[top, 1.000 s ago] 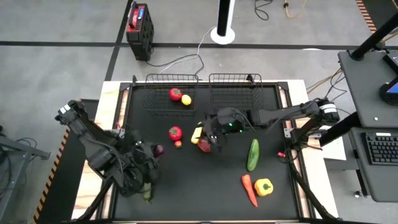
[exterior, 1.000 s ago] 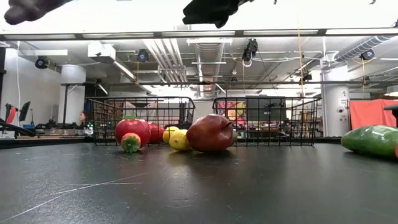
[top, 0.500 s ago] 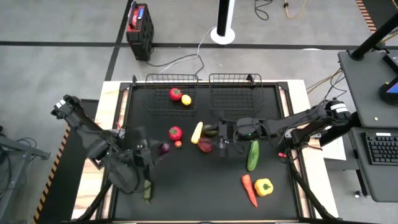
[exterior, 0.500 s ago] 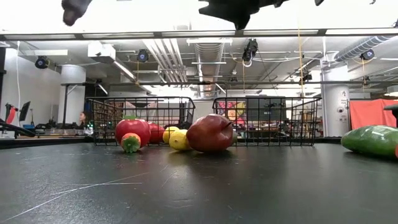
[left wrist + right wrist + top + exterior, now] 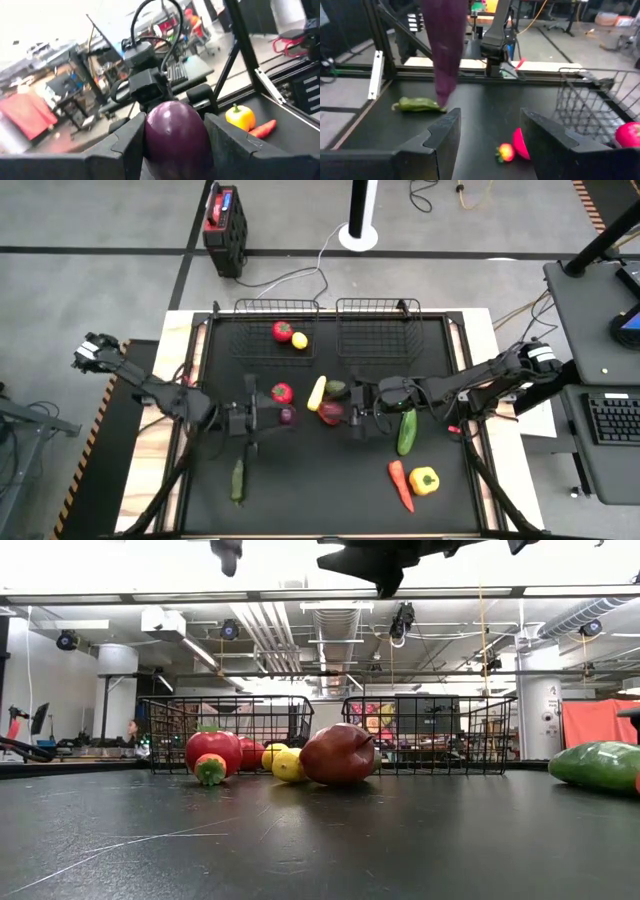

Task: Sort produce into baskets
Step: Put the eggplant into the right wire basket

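My left gripper reaches level over the table's middle, shut on a purple eggplant. Facing it, my right gripper stands open with nothing between its fingers, beside a red apple on the table. A tomato and a lemon lie in the left basket. The right basket shows nothing inside. On the table lie a tomato, a yellow squash, an avocado and a cucumber. My left gripper pinches the eggplant's two sides between its two fingers. The fingers lie level and point toward the table's right edge. The eggplant is lifted clear of the table. In the right wrist view its lower end tapers downward.
A carrot and a yellow pepper lie near the front right, and a long green pepper at the front left. A red-and-black box stands on the floor beyond the table. Bare mat lies at the front middle.
My left gripper has swung from the table's front left toward its middle, turning level, and carried the eggplant to the right. The long green pepper, covered by the arm before, now shows. My right gripper has drifted a little toward the near edge, still open.
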